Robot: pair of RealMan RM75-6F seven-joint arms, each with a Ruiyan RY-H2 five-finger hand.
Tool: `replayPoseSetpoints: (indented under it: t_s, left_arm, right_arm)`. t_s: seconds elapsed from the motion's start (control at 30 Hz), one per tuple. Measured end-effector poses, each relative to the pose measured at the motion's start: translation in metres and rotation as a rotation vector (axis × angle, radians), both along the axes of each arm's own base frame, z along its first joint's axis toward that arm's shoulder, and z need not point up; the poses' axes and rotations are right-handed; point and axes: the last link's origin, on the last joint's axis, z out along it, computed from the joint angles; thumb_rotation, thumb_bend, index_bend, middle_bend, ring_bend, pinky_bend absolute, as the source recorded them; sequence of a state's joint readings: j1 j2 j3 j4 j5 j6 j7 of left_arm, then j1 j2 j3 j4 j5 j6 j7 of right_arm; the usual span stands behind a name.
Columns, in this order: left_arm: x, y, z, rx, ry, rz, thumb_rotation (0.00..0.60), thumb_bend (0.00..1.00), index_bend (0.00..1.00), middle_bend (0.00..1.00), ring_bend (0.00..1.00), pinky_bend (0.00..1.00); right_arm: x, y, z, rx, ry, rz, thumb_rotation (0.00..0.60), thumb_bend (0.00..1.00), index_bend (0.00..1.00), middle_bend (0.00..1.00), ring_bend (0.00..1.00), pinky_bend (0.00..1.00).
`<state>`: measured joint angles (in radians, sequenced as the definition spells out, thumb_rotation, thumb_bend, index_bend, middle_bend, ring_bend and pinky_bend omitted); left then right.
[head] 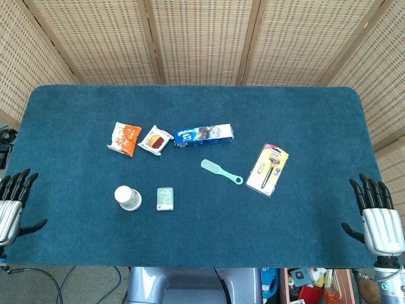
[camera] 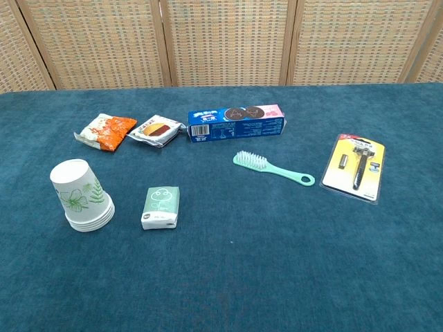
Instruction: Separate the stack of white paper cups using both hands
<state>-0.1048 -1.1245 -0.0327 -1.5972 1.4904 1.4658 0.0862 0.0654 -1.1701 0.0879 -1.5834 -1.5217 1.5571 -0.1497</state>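
A stack of white paper cups (head: 128,197) with a green leaf print stands upside down on the blue table, front left; the chest view shows the stack of cups (camera: 82,196) with several rims nested at its base. My left hand (head: 14,201) hovers at the table's left edge, fingers spread, holding nothing. At the right edge my right hand (head: 378,213) is likewise open with fingers apart. Both hands are far from the cups and show only in the head view.
A green tissue pack (head: 165,199) lies just right of the cups. Behind are an orange snack bag (head: 124,138), a small cake packet (head: 155,140) and a blue cookie box (head: 204,135). A mint brush (head: 221,171) and a packaged razor (head: 268,168) lie to the right.
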Motion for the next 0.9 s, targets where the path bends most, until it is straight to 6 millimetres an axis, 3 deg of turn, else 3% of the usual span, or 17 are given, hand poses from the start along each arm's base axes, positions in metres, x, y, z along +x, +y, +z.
replayPoseSetpoints:
  t_s: [0.27, 0.43, 0.53, 0.7, 0.9]
  left_arm:
    - [0.001, 0.001, -0.002, -0.007, -0.009, -0.01, 0.6, 0.08, 0.0, 0.0, 0.0, 0.0]
    - [0.014, 0.011, -0.013, -0.051, -0.028, -0.102, 0.6, 0.08, 0.0, 0.0, 0.0, 0.04]
    - [0.027, 0.025, -0.026, -0.106, -0.02, -0.187, 0.6, 0.08, 0.0, 0.0, 0.03, 0.14]
    - [0.052, 0.051, -0.053, -0.219, 0.024, -0.298, 0.6, 0.08, 0.01, 0.05, 0.11, 0.21]
    - [0.079, 0.076, -0.086, -0.319, 0.133, -0.374, 0.6, 0.08, 0.11, 0.13, 0.17, 0.27]
  right_arm:
    - [0.001, 0.0, 0.0, 0.001, -0.005, 0.004, 0.6, 0.0, 0.0, 0.0, 0.0, 0.0]
    - [0.0, -0.002, 0.001, -0.002, -0.007, 0.001, 0.6, 0.0, 0.0, 0.0, 0.0, 0.0]
    - [-0.002, -0.004, 0.002, -0.003, -0.006, -0.008, 0.6, 0.0, 0.0, 0.0, 0.0, 0.0]
    - [-0.005, -0.008, 0.002, -0.007, -0.004, -0.019, 0.6, 0.0, 0.0, 0.0, 0.0, 0.0]
    - [-0.008, -0.012, 0.001, -0.013, -0.007, -0.033, 0.6, 0.0, 0.0, 0.0, 0.0, 0.0]
